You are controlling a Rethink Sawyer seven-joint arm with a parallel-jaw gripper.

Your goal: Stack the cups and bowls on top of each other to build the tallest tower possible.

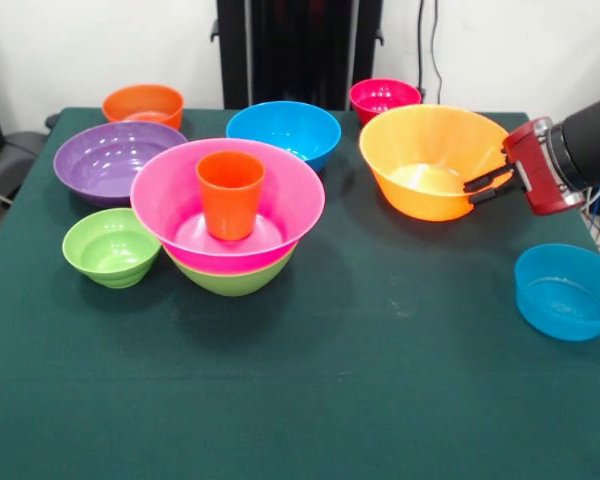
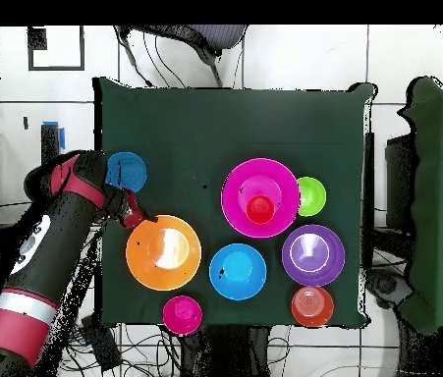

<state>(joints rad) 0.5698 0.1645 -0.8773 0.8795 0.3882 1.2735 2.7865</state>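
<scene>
On the green bench [image 1: 380,400], the tower [image 1: 230,215] stands left of centre in the front view: green bowl, pink bowl, orange cup [image 1: 230,193]. At the right, the pincer [image 1: 486,186] is pinching the large orange bowl [image 1: 430,160] by its right rim; the tower lies to its left.

- The pink bowl [image 1: 270,200] covers most of the green bowl [image 1: 235,275] beneath it.
- The arm [image 1: 590,145] runs off the front view's right edge.

Bowls [image 1: 442,160] + cup [image 1: 230,194]: glossy smooth plastic; table [image 1: 310,400]: matt green cloth
</scene>
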